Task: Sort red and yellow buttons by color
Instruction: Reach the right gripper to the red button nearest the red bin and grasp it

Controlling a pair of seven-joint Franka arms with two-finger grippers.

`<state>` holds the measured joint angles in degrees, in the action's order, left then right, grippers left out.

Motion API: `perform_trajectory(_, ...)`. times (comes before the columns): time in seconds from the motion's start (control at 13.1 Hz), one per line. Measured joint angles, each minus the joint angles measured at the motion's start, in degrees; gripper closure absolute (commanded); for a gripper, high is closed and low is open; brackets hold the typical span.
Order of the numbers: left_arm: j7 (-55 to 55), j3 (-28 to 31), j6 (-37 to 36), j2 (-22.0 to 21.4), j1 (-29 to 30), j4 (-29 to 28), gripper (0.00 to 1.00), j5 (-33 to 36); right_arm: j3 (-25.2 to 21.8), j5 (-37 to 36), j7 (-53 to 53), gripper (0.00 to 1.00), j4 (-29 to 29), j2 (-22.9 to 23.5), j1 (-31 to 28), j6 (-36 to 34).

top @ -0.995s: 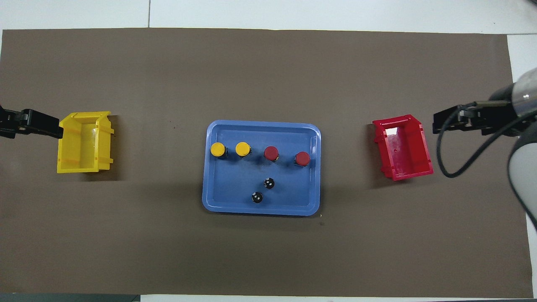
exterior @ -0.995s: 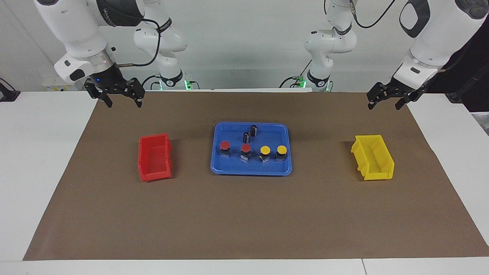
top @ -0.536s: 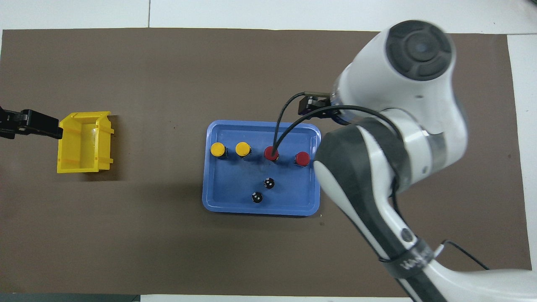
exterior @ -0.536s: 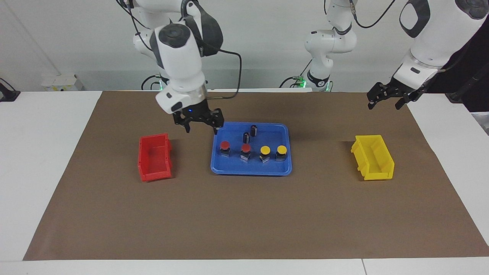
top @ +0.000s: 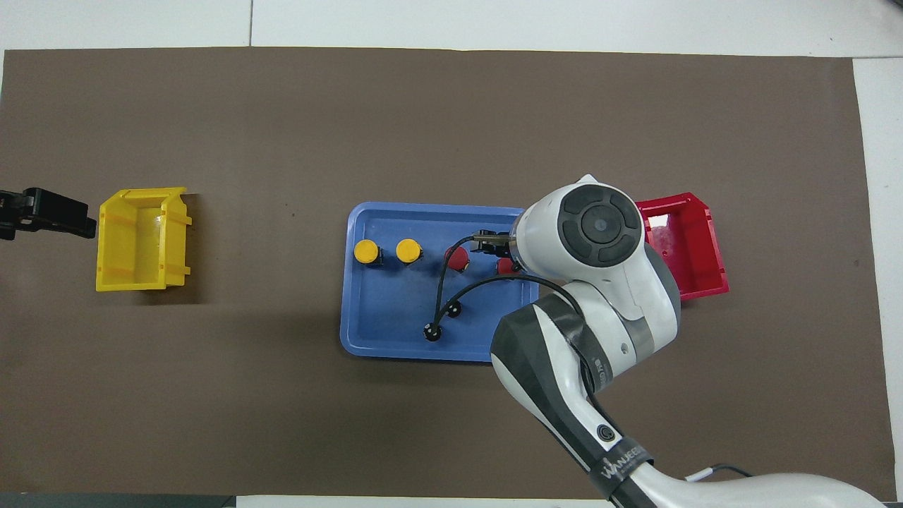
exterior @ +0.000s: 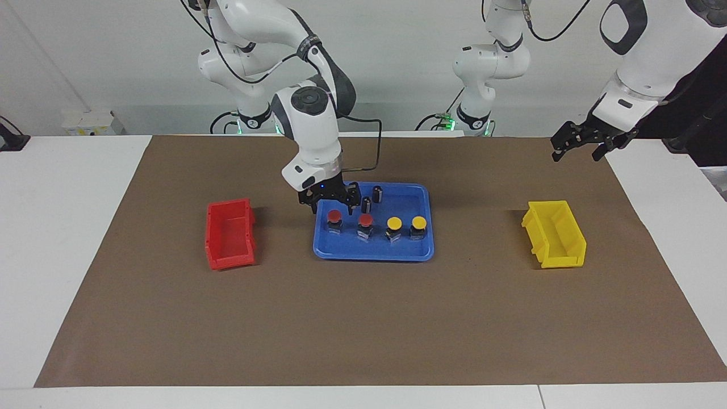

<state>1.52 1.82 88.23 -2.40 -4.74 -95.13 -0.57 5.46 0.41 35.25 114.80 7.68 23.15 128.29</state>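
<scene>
Four buttons are counted in the blue tray (exterior: 421, 254): two red buttons (exterior: 334, 216) (exterior: 366, 220) and two yellow buttons (exterior: 394, 223) (exterior: 418, 222), set in one row, the red pair toward the right arm's end. Each is seen as a round flat cap on a stubby black-and-silver body. Two dark cylinders (exterior: 377, 193) (exterior: 366, 204) stand in the same tray, nearer to the robots than the row. One red bin (exterior: 229, 234) lies toward the right arm's end of the table and one yellow bin (exterior: 555, 233) toward the left arm's end.

In the facing view the right gripper (exterior: 335, 207) is shown with its fingers spread, low over the end red button and holding nothing. In the overhead view that gripper sticks out from under the arm's wrist, and part of the red bin (top: 688, 247) and one red cap are covered. The left gripper (exterior: 578, 151), open and empty, waits over the mat's edge near the yellow bin.
</scene>
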Motion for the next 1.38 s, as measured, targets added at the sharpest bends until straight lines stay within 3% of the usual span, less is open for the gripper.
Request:
perform_trajectory(0.38,0.0,-0.1,0.0,-1.5,0.0,-2.5,0.00,0.0,0.0,-0.6,-1.0,0.11,5.3,-0.6,0.2,5.7)
perform_trajectory(1.38,0.0,-0.1,0.3,-1.7,0.0,-3.4,0.00,0.0,0.1,-4.3,-3.3,0.30,5.5,1.9,1.7,7.6)
